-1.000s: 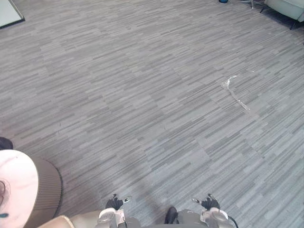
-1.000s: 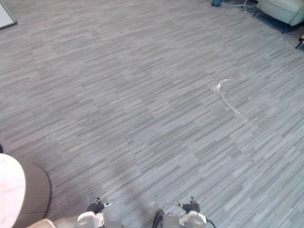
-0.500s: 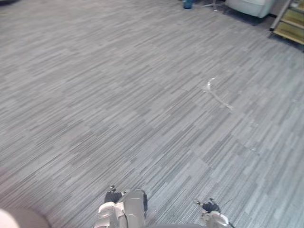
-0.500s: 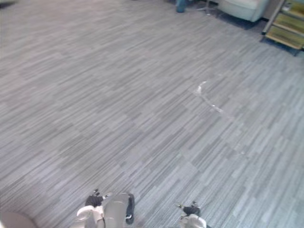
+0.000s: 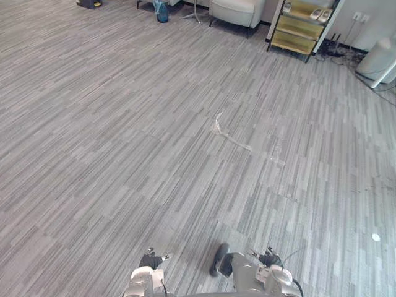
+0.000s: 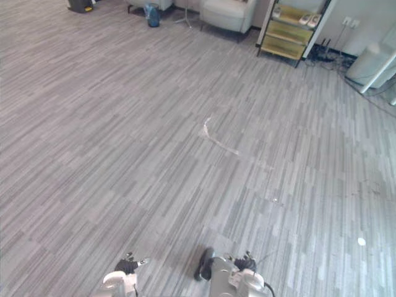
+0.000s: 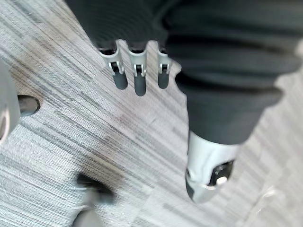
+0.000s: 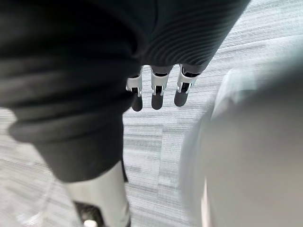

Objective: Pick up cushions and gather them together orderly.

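Observation:
My left hand [image 7: 137,80] hangs over the grey striped carpet [image 5: 154,142]. Its fingers are straight, its thumb stands apart, and it holds nothing. My right hand [image 8: 156,94] likewise hangs above the carpet with straight fingers and nothing in them. Mostly bare carpet lies ahead of me.
A pale armchair [image 5: 235,9] stands at the far wall, with a low wooden shelf [image 5: 300,25] to its right and a blue water bottle to its left. A strip of clear plastic [image 5: 226,133] lies on the carpet mid-room. A white object [image 5: 380,59] and cables are at the far right.
The camera has swung to the right. The round brown-sided table at the lower left has left the picture, and the armchair, shelf and water bottle have come into view.

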You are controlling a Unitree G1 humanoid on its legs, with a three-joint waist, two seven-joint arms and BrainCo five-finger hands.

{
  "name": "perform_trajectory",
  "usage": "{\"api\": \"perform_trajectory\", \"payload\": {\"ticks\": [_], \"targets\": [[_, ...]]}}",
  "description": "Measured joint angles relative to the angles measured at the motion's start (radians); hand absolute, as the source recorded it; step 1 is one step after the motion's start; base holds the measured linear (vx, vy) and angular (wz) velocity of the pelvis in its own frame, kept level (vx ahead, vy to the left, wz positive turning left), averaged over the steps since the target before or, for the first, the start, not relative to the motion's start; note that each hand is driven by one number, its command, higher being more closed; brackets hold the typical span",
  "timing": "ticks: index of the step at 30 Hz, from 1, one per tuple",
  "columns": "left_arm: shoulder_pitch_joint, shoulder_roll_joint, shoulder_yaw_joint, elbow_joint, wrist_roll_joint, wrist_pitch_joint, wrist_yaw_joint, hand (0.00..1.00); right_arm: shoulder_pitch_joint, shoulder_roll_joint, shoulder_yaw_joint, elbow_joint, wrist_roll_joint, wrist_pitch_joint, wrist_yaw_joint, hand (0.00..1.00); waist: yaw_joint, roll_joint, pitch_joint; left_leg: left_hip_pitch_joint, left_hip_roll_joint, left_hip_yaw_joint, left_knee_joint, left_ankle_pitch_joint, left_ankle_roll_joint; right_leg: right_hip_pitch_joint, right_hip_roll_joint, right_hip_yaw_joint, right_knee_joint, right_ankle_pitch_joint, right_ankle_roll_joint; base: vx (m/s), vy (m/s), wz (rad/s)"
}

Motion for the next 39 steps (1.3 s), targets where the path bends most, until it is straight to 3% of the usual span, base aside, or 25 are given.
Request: {"api": "perform_trajectory", "payload": {"ticks": [1,2,4,5,7,10,11,13,14,15,19,20,21,22,23,25,27,28,29,30,31,32,34,38,39], "targets": [[-0.001,-0.014,0.012,0.0,0.002,0.0,0.001,0.0,0.006,-0.001,-0.017,0.0,-0.003,0.005,-0.002,0.0,-0.005,0.025,0.004,-0.036,0.032,-0.047,0.125,0.025,-0.006,0.027,0.031,-0.006,0.011,-0.045,-0.004,0.57,-0.248,-0.21],[-0.003,-0.017,0.048,-0.002,0.002,0.004,0.002,0.0,0.017,-0.001,-0.024,-0.005,-0.002,0.004,-0.002,0.0,-0.011,0.044,0.017,-0.111,0.071,-0.095,0.373,0.118,0.033,0.099,0.069,-0.005,-0.005,-0.088,-0.006,0.57,-0.248,-0.22],[0.01,-0.024,0.064,-0.034,0.002,0.007,0.0,0.0,0.024,0.001,-0.01,-0.008,0.002,0.003,-0.007,0.0,-0.003,0.049,0.028,-0.237,0.115,-0.15,0.696,0.274,0.063,0.209,0.117,0.017,-0.057,-0.125,-0.015,0.56,-0.11,-0.38],[0.016,-0.023,0.062,-0.059,0.002,0.003,-0.002,0.0,0.031,0.01,0.008,-0.008,0.016,0.001,-0.01,0.0,0.001,0.039,0.037,-0.344,0.136,-0.154,0.887,0.221,0.061,0.299,0.145,0.046,-0.088,-0.152,-0.021,0.66,-0.101,-0.5],[0.013,-0.013,0.051,-0.095,0.005,0.001,-0.005,0.0,0.022,0.042,0.011,-0.008,0.027,0.001,-0.011,0.0,0.015,0.008,0.041,-0.466,0.115,-0.147,0.927,0.154,0.068,0.38,0.147,0.084,-0.141,-0.166,-0.017,0.48,-0.08,-0.61],[0.014,-0.018,0.032,-0.134,0.005,-0.006,-0.006,0.0,0.004,0.075,0.01,-0.007,0.04,0.0,-0.018,0.0,0.034,-0.004,0.038,-0.597,0.072,-0.118,0.69,0.065,0.072,0.486,0.146,0.164,-0.23,-0.162,-0.006,0.52,0.023,-0.83],[0.014,-0.025,0.032,-0.139,0.005,-0.008,-0.006,0.0,0.009,0.078,0.006,-0.006,0.047,0.001,-0.021,0.0,0.042,-0.005,0.041,-0.605,0.017,-0.122,0.419,0.067,0.066,0.538,0.124,0.218,-0.267,-0.177,0.025,0.52,0.118,-0.89],[0.023,-0.03,0.029,-0.135,0.004,-0.009,-0.006,0.0,0.015,0.072,0.006,-0.004,0.047,0.001,-0.02,0.0,0.052,0.01,0.031,-0.594,-0.021,-0.138,0.174,0.132,0.037,0.559,0.11,0.263,-0.288,-0.204,0.066,0.39,0.168,-0.93],[0.028,-0.032,0.025,-0.124,0.0,-0.016,-0.006,0.0,0.018,0.067,0.011,0.004,0.046,0.005,-0.02,0.0,0.07,0.019,0.024,-0.565,-0.035,-0.144,0.112,0.269,0.035,0.583,0.102,0.32,-0.299,-0.23,0.084,0.62,0.261,-0.95],[0.03,-0.007,0.022,-0.12,0.001,-0.021,-0.004,0.0,0.017,0.075,0.024,0.007,0.044,0.008,-0.018,0.0,0.067,-0.018,0.008,-0.561,-0.065,-0.106,0.12,0.22,0.058,0.598,0.065,0.365,-0.323,-0.225,0.088,0.65,0.248,-0.73],[0.04,0.017,0.031,-0.105,-0.001,-0.019,-0.008,0.0,0.04,0.07,0.013,0.005,0.007,0.01,-0.006,0.0,0.076,-0.053,-0.003,-0.505,-0.074,-0.035,0.181,0.112,0.104,0.535,0.015,0.427,-0.1,-0.217,0.134,0.54,0.173,-0.42],[0.043,0.026,0.028,-0.084,-0.002,-0.016,-0.01,0.0,0.04,0.068,0.013,0.007,-0.015,0.008,0.002,0.0,0.074,-0.054,-0.003,-0.439,-0.083,-0.025,0.14,0.091,0.108,0.438,-0.005,0.421,0.142,-0.168,0.257,0.38,0.119,-0.27],[0.043,0.029,0.024,-0.073,-0.002,-0.012,-0.01,0.0,0.042,0.068,0.012,0.009,-0.023,0.008,0.005,0.0,0.069,-0.054,-0.002,-0.404,-0.088,-0.025,0.118,0.083,0.112,0.392,-0.017,0.418,0.255,-0.136,0.312,0.47,0.121,-0.17],[0.044,0.035,0.013,-0.063,-0.002,-0.003,-0.009,0.0,0.048,0.065,0.005,0.0,-0.025,0.008,0.013,0.0,0.063,-0.057,-0.002,-0.329,-0.103,-0.028,0.075,0.08,0.113,0.323,-0.053,0.377,0.427,-0.136,0.308,0.48,0.073,0.1],[0.044,0.035,0.001,-0.052,-0.002,-0.002,-0.008,0.0,0.049,0.051,0.006,-0.002,-0.025,0.007,0.017,0.0,0.06,-0.051,0.0,-0.248,-0.11,-0.046,0.021,0.08,0.113,0.286,-0.093,0.288,0.493,-0.168,0.251,0.48,0.046,0.16],[0.039,0.035,-0.025,-0.048,-0.002,-0.002,-0.008,0.0,0.05,0.032,0.006,0.004,-0.025,0.008,0.02,0.0,0.048,-0.032,0.004,-0.142,-0.09,-0.049,-0.056,0.08,0.113,0.246,-0.122,0.136,0.417,-0.221,0.159,0.56,-0.031,0.23],[0.036,0.037,-0.027,-0.031,-0.001,-0.002,-0.007,0.0,0.047,0.028,0.006,0.001,-0.025,0.003,0.02,0.0,0.038,-0.029,0.003,-0.09,-0.059,-0.049,-0.089,0.08,0.113,0.162,-0.11,0.042,0.233,-0.227,0.135,0.44,-0.09,0.2],[0.037,0.038,-0.029,-0.029,-0.001,-0.001,-0.007,0.0,0.042,0.024,0.006,0.001,-0.025,0.001,0.02,0.0,0.031,-0.029,0.003,-0.08,-0.05,-0.05,-0.099,0.08,0.113,0.133,-0.099,0.042,0.164,-0.209,0.131,0.43,-0.179,0.3],[0.044,0.046,-0.052,-0.026,-0.001,-0.002,-0.006,0.0,0.032,0.013,0.007,0.011,-0.024,0.004,0.02,0.0,0.011,-0.033,0.005,-0.044,-0.039,-0.052,-0.128,0.078,0.107,0.092,-0.056,0.082,-0.078,-0.069,0.135,0.44,-0.202,0.31],[0.044,0.05,-0.056,-0.026,-0.001,-0.002,-0.007,0.0,0.033,0.012,0.007,0.016,-0.023,0.004,0.02,0.0,0.008,-0.038,0.006,-0.036,-0.04,-0.055,-0.13,0.074,0.1,0.087,-0.049,0.104,-0.135,-0.024,0.133,0.56,-0.297,0.29],[0.049,0.061,-0.056,-0.025,-0.001,-0.003,-0.007,0.0,0.045,0.009,0.007,0.026,-0.02,0.003,0.02,0.0,0.007,-0.056,0.006,-0.011,-0.051,-0.062,-0.13,0.059,0.068,0.082,-0.038,0.152,-0.229,0.093,0.121,0.52,-0.29,-0.05],[0.05,0.042,-0.045,-0.003,-0.001,-0.002,-0.002,0.0,0.029,-0.033,0.007,0.044,-0.022,0.002,0.022,0.0,0.007,-0.011,0.004,0.044,-0.014,-0.088,-0.129,0.038,0.028,0.07,0.004,0.188,-0.139,0.156,0.073,0.59,-0.33,-0.14],[0.054,0.021,-0.044,-0.002,-0.001,-0.004,-0.003,0.0,0.027,-0.052,0.007,0.046,-0.023,0.002,0.022,0.0,0.006,0.01,-0.005,0.032,0.004,-0.109,-0.071,0.042,0.02,0.044,0.019,0.189,-0.061,0.048,0.082,0.47,-0.271,-0.13],[0.065,-0.007,0.019,-0.036,0.0,-0.002,-0.009,0.0,0.031,-0.046,0.014,0.042,-0.023,0.006,0.021,0.0,0.004,0.053,0.006,-0.266,0.148,-0.193,0.63,0.142,0.008,0.182,0.127,0.159,-0.096,-0.069,0.038,0.45,-0.244,0.0],[0.065,-0.002,0.024,-0.067,-0.001,-0.007,-0.011,0.0,0.027,-0.042,0.038,0.045,-0.022,0.008,0.021,0.0,0.02,0.06,0.025,-0.355,0.171,-0.168,0.789,0.104,0.017,0.27,0.152,0.157,-0.139,-0.084,0.02,0.44,-0.145,0.02]]}}
